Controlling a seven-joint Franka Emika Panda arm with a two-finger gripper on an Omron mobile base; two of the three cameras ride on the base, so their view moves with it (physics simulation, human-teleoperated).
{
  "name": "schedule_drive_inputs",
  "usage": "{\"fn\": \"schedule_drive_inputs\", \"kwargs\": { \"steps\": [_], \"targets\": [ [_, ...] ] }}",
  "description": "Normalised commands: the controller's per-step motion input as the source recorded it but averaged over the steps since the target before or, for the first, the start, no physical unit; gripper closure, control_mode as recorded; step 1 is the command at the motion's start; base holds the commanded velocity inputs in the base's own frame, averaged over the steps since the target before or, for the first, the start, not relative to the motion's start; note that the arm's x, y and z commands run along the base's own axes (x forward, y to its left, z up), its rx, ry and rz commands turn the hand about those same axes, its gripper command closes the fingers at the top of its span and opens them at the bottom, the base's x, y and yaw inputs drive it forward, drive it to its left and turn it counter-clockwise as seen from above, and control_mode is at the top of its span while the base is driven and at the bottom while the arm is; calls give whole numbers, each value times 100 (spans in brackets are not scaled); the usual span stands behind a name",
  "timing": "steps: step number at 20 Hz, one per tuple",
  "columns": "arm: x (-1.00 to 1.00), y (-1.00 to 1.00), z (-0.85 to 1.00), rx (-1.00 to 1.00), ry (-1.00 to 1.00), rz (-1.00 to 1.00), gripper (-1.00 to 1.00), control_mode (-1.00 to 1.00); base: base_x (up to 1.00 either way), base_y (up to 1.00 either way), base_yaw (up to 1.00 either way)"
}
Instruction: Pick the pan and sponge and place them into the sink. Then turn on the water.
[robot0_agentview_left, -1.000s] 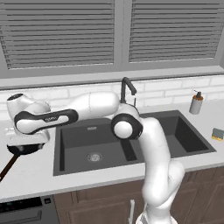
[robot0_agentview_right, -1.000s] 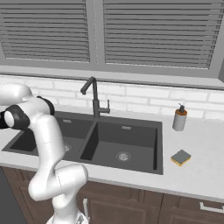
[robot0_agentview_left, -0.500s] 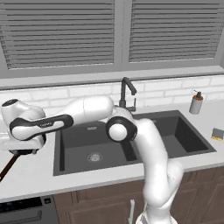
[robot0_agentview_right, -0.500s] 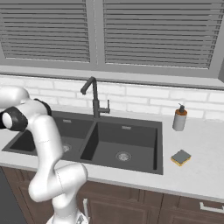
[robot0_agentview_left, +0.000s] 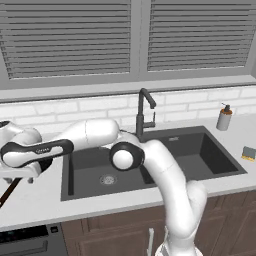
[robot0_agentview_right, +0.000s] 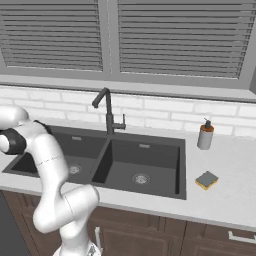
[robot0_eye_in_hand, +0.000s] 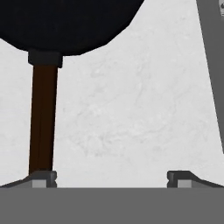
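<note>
Left of the sink, your gripper hangs spread wide above the pan; nothing is sunk yet, sponge untouched, water off.

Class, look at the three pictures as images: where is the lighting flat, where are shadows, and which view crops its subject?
Left base view: even light, the sink basins darker inside, no glare. Right base view: the same flat render, with a faint shadow under the sponge. Hand view: the pan is cut off by the top edge and reads as featureless black; its handle runs down to one fingertip of the open gripper.
</note>
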Motion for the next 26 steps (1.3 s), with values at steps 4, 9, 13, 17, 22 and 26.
{"fn": "schedule_drive_inputs", "kwargs": {
  "steps": [4, 9, 13, 17, 22, 26],
  "targets": [
    [0, 29, -21, -1, 1, -4, -100, -100, 0, 0, 0],
    [0, 24, -24, 0, 0, -3, -100, -100, 0, 0, 0],
    [0, 18, -20, 0, 0, -3, -100, -100, 0, 0, 0],
    [0, 11, -31, 0, 0, -2, -100, -100, 0, 0, 0],
    [0, 4, -38, 0, 0, -1, -100, -100, 0, 0, 0],
    [0, 16, -31, 0, 0, 0, -100, -100, 0, 0, 0]
  ]
}}
